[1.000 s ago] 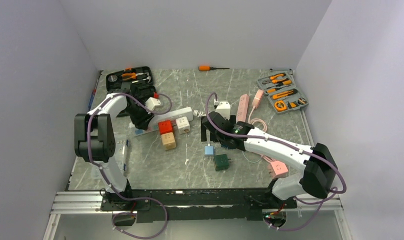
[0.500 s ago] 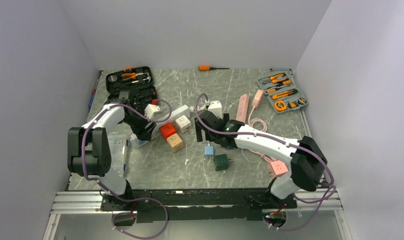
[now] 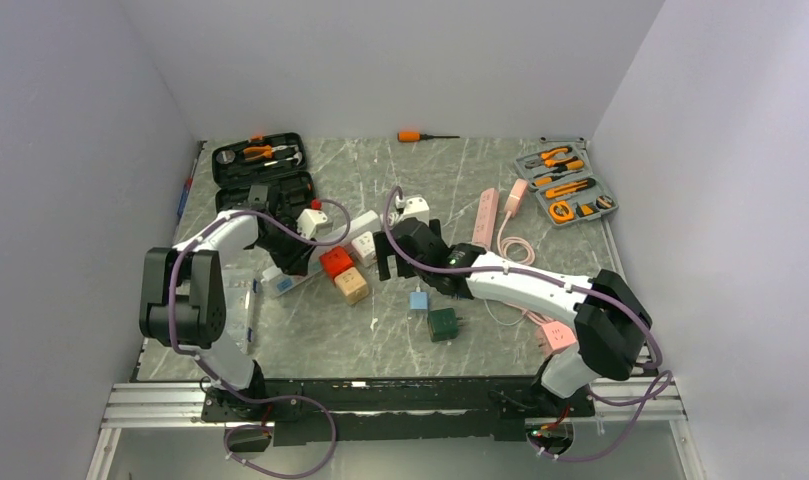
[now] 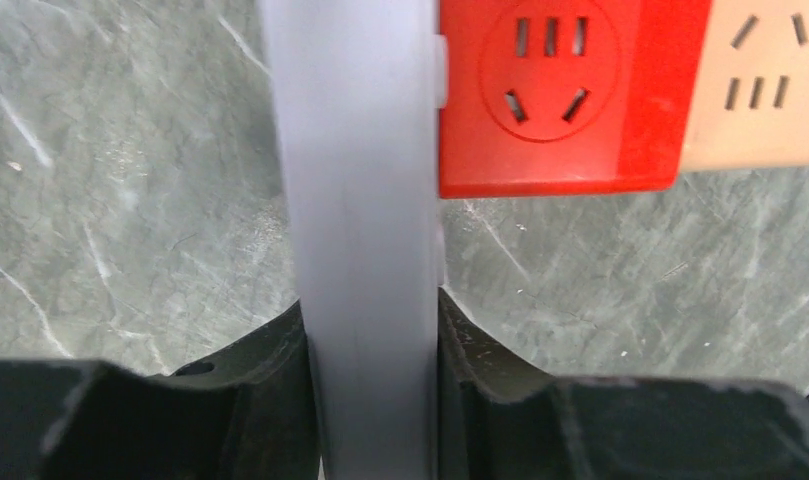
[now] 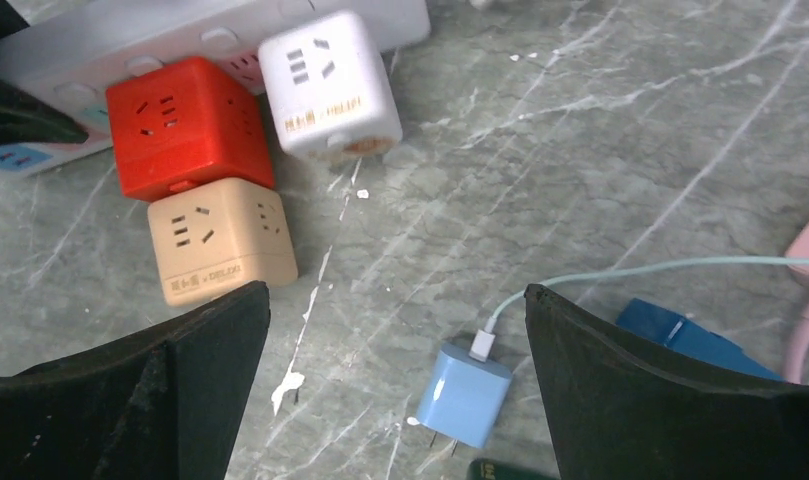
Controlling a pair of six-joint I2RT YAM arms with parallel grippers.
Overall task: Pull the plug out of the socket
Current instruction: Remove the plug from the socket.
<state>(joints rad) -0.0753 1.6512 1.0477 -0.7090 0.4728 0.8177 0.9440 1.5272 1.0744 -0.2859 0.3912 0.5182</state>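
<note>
A white power strip (image 3: 352,224) lies slanted on the table. A red cube plug (image 3: 333,262) and a white cube plug (image 3: 365,247) sit against its near side, and a beige cube (image 3: 351,285) sits against the red one. My left gripper (image 3: 288,262) is shut on the strip's left end. In the left wrist view the strip (image 4: 360,200) fills the jaws (image 4: 370,400), with the red cube (image 4: 560,100) to its right. My right gripper (image 3: 385,258) is open and empty just right of the cubes. The right wrist view shows the red cube (image 5: 185,125), white cube (image 5: 325,80) and beige cube (image 5: 220,240) ahead.
A light blue charger (image 5: 465,395) with a cable lies between my right fingers (image 5: 660,390), with a dark green plug (image 3: 442,323) near it. A pink cube (image 3: 558,337), pink strip (image 3: 485,215) and pink adapter (image 3: 415,207) lie to the right. Tool cases stand at the back left (image 3: 260,155) and back right (image 3: 565,185).
My right gripper has moved left, toward the cube plugs, staying open. My left arm has shifted a little while keeping hold of the strip.
</note>
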